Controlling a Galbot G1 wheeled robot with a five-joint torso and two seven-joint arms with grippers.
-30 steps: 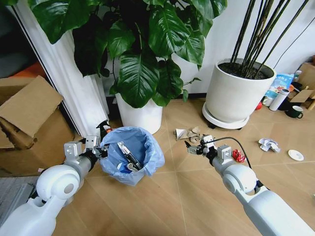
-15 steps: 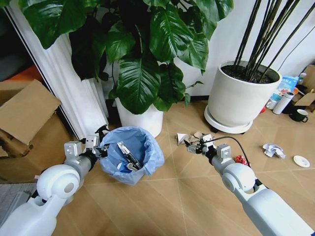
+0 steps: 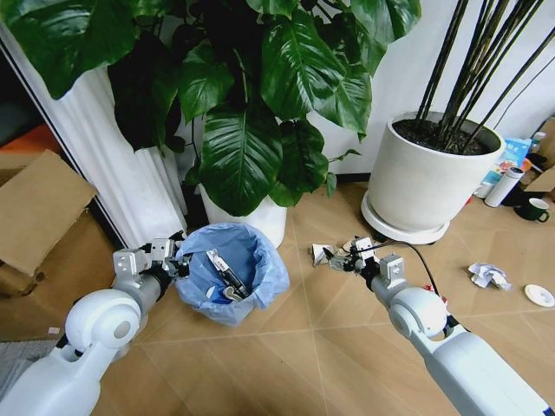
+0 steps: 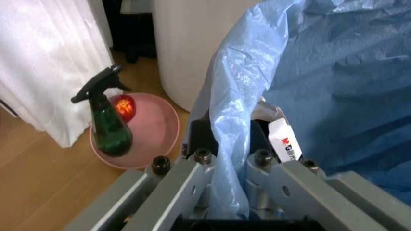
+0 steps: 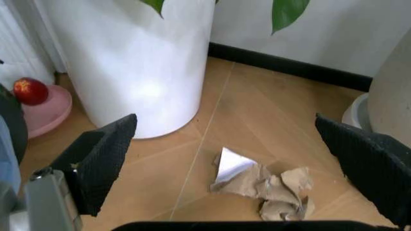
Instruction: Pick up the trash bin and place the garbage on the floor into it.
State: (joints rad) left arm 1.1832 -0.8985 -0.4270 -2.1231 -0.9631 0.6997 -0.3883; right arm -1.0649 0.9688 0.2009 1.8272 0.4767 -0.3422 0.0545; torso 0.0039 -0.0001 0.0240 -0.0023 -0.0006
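Note:
The trash bin, lined with a crinkled light-blue bag, hangs at my left gripper, which is shut on its rim. A dark wrapper and white scraps lie inside the bin. My right gripper is open low over the floor, its fingers spread wide. Just beyond it lies garbage, crumpled brown paper with a shiny white piece, also seen by the head camera. More garbage, a crumpled white paper, lies far right.
A white pot with a big-leafed plant stands behind the bin, and a larger white pot at the back right. A green spray bottle and red fruit sit in a pink dish. Bottle, mug and white disc are far right.
The whole picture has shifted as the camera moved. The brown paper now lies nearer my open right gripper. My left gripper still holds the bin's rim.

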